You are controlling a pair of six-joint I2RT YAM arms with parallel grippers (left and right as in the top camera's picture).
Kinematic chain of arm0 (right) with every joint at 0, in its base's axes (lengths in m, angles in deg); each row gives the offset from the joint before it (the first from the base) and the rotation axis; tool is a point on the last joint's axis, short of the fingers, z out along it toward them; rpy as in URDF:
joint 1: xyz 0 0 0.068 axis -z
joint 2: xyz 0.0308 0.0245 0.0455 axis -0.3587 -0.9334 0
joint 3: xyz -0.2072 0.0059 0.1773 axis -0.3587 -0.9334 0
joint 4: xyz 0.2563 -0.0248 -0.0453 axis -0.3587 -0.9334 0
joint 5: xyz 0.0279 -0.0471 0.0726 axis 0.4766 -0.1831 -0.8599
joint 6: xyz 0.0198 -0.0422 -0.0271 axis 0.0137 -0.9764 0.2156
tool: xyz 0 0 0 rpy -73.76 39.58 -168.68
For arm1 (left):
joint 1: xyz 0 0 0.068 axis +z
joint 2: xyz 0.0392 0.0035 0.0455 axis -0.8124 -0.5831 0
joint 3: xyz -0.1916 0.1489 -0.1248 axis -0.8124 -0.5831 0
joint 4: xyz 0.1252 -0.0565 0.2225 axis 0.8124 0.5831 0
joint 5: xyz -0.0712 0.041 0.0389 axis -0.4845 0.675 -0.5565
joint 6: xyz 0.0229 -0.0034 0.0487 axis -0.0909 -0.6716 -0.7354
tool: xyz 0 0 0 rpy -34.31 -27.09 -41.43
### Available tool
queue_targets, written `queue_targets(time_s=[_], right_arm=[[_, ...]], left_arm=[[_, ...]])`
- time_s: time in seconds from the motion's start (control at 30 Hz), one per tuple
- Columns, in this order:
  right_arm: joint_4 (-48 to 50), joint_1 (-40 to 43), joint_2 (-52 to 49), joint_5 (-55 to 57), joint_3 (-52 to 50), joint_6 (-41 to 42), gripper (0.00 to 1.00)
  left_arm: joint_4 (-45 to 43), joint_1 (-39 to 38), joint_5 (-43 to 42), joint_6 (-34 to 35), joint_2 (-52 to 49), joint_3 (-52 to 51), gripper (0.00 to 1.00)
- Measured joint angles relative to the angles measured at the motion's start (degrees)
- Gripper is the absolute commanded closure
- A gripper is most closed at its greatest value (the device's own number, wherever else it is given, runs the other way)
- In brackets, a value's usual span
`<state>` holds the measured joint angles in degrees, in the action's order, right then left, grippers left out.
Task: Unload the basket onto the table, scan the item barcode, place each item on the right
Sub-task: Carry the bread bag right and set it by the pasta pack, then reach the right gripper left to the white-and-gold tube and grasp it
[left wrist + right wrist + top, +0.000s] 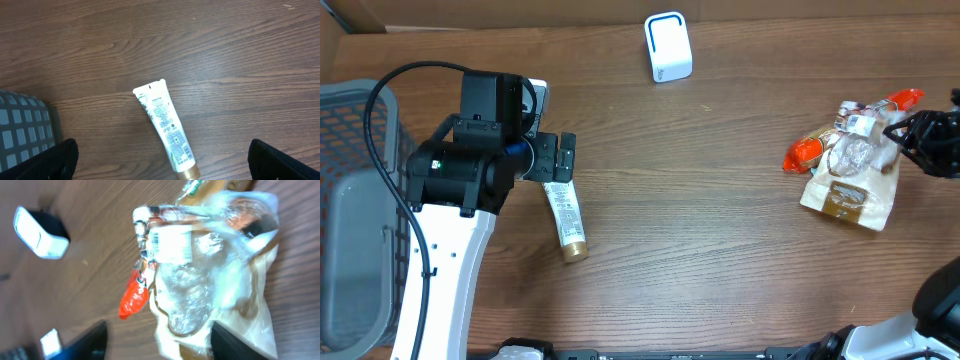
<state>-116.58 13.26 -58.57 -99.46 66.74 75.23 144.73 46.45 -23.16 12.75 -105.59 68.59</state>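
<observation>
Progress: no item at white scanner [668,47]; scan outstanding
Left pincer [560,158]: spread wide; tube [165,130] directly beneath, untouched
Right pincer [160,340]: fingers apart; cream bag [200,290] below, ungripped

A dark wood-grain desk [720,230] carries a small white box [667,47] near its far edge and a white tube [563,215] with a gold cap lying flat toward the left. On the right lies a cream bag [850,175], an orange-red packet [803,152] touching it. A grey basket [350,200] sits at the left edge
</observation>
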Motion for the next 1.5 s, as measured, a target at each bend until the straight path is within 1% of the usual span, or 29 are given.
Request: queue_targets(time_s=[0.07,0.17,0.23,0.3,0.37,0.4,0.5,0.67,0.83,1.03,1.2,1.3,1.5], right_arm=[[-1.2,0.8,0.0,-0.1,0.5,-0.5,0.17],[-6.1,1.5,0.0,-0.1,3.4,-0.4,0.16],[-9.0,1.2,0.0,-0.3,6.9,-0.5,0.15],[-11.9,0.0,0.0,-1.1,11.2,-0.5,0.11],[-13.8,-2.7,0.0,-1.4,14.8,-0.3,0.0],[-14.1,-4.3,0.1,-1.6,15.6,-0.7,0.0],[-14.0,-12.9,0.2,-1.9,16.6,-0.7,0.0],[-10.3,-28.9,-1.0,-2.3,16.6,0.0,0.0],[-6.1,-40.8,-6.0,-2.2,16.6,3.1,0.0],[-0.6,-51.7,-14.3,-1.7,16.6,7.0,0.0],[6.2,-60.5,-20.0,-1.1,16.6,10.9,0.0],[10.0,-64.7,-21.8,0.5,16.6,13.2,0.0],[16.3,-72.4,-23.4,7.5,16.6,18.0,0.0]], left_arm=[[0.0,0.0,0.0,0.0,0.0,0.0,0.0],[0.0,0.0,0.0,0.0,0.0,0.0,0.0],[0.0,0.0,0.0,0.0,0.0,0.0,0.0],[0.0,0.0,0.0,0.0,0.0,0.0,0.0],[0.0,0.0,0.0,0.0,0.0,0.0,0.0],[0.0,0.0,0.0,0.0,0.0,0.0,0.0],[0.0,0.0,0.0,0.0,0.0,0.0,0.0],[0.0,0.0,0.0,0.0,0.0,0.0,0.0],[0.0,0.0,0.0,0.0,0.0,0.0,0.0],[0.0,0.0,0.0,0.0,0.0,0.0,0.0],[0.0,0.0,0.0,0.0,0.0,0.0,0.01],[0.0,0.0,0.0,0.0,0.0,0.0,0.01],[0.0,0.0,0.0,0.0,0.0,0.0,0.0]])
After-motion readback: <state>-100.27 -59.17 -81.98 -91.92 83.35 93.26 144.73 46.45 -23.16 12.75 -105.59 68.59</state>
